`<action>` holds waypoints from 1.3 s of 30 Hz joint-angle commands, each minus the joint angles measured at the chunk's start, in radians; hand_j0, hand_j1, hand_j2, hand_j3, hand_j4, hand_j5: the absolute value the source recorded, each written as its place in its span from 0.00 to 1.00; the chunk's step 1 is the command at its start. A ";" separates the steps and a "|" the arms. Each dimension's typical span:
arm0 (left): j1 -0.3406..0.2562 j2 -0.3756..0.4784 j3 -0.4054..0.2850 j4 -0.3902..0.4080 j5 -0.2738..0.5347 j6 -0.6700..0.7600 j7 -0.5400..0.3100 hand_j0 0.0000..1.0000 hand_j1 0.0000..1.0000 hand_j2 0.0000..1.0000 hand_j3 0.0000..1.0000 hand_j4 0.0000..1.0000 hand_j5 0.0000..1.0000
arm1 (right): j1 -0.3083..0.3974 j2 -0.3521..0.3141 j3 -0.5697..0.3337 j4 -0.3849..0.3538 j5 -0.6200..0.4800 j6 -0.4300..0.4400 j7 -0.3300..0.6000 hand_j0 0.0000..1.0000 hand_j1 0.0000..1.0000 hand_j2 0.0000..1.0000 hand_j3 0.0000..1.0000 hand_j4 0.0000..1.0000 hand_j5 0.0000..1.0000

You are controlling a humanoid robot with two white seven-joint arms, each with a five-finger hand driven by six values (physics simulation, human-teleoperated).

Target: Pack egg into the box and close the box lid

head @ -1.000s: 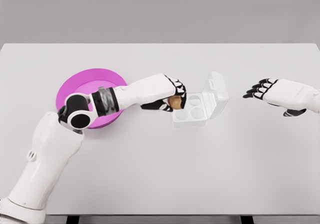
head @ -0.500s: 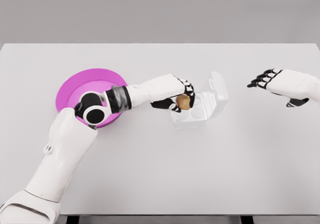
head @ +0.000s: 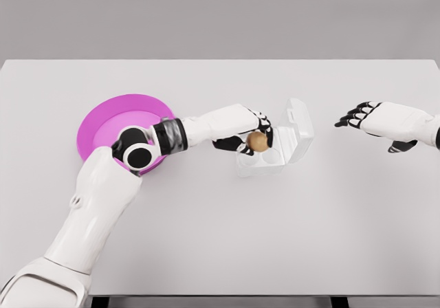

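Left robot hand (head: pixel 251 133) now further right than a second ago, gripping egg (head: pixel 257 141) over the left cups of the open box (head: pixel 273 146); release looks imminent, lid still up. Right robot hand (head: pixel 371 120) hovers, fingers spread, empty. White desk (head: pixel 220 239), pink bowl (head: pixel 124 119), grey backdrop.

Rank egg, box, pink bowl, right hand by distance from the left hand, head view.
1. egg, held in the left hand.
2. box, just right of it, lid up.
3. pink bowl, left, behind the arm.
4. right hand, far right.
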 commanded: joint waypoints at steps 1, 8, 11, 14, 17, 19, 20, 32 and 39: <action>0.000 -0.002 0.001 0.001 0.004 0.003 0.001 0.58 0.58 0.58 0.58 0.58 0.58 | 0.000 0.000 0.000 -0.001 -0.004 0.002 0.000 1.00 1.00 1.00 1.00 1.00 1.00; -0.002 0.001 0.003 0.001 0.004 0.003 0.001 0.63 0.63 0.63 0.63 0.63 0.63 | 0.000 0.000 0.000 -0.001 -0.004 0.002 0.000 1.00 1.00 1.00 1.00 1.00 1.00; -0.002 0.003 0.003 0.000 0.004 0.003 0.001 0.64 0.64 0.64 0.64 0.64 0.64 | 0.000 0.000 0.000 -0.001 -0.004 0.002 0.000 1.00 1.00 1.00 1.00 1.00 1.00; -0.002 0.007 0.003 0.000 0.005 0.003 0.001 0.69 0.69 0.69 0.69 0.69 0.69 | 0.000 0.000 0.000 -0.001 -0.004 0.002 0.000 1.00 1.00 1.00 1.00 1.00 1.00; -0.002 0.007 0.004 0.000 0.005 0.003 0.001 0.71 0.71 0.71 0.71 0.71 0.71 | 0.000 0.000 0.000 -0.003 -0.004 0.002 0.000 1.00 1.00 1.00 1.00 1.00 1.00; -0.002 0.009 0.007 0.000 0.005 0.003 0.001 0.75 0.75 0.75 0.75 0.75 0.75 | 0.000 0.001 0.000 -0.003 -0.004 0.002 0.000 1.00 1.00 1.00 1.00 1.00 1.00; -0.002 0.010 0.007 0.000 0.005 0.003 0.001 0.75 0.75 0.75 0.75 0.75 0.75 | 0.000 0.001 0.000 -0.003 -0.004 0.002 0.000 1.00 1.00 1.00 1.00 1.00 1.00; -0.003 0.136 0.021 -0.138 0.148 0.003 0.001 1.00 1.00 1.00 1.00 1.00 1.00 | -0.002 0.017 0.006 -0.006 -0.002 0.002 0.000 1.00 1.00 1.00 1.00 1.00 1.00; 0.029 0.581 0.053 -0.318 0.677 0.003 0.001 1.00 1.00 1.00 1.00 1.00 1.00 | -0.035 0.043 0.067 -0.029 -0.004 0.002 0.000 1.00 1.00 1.00 1.00 1.00 1.00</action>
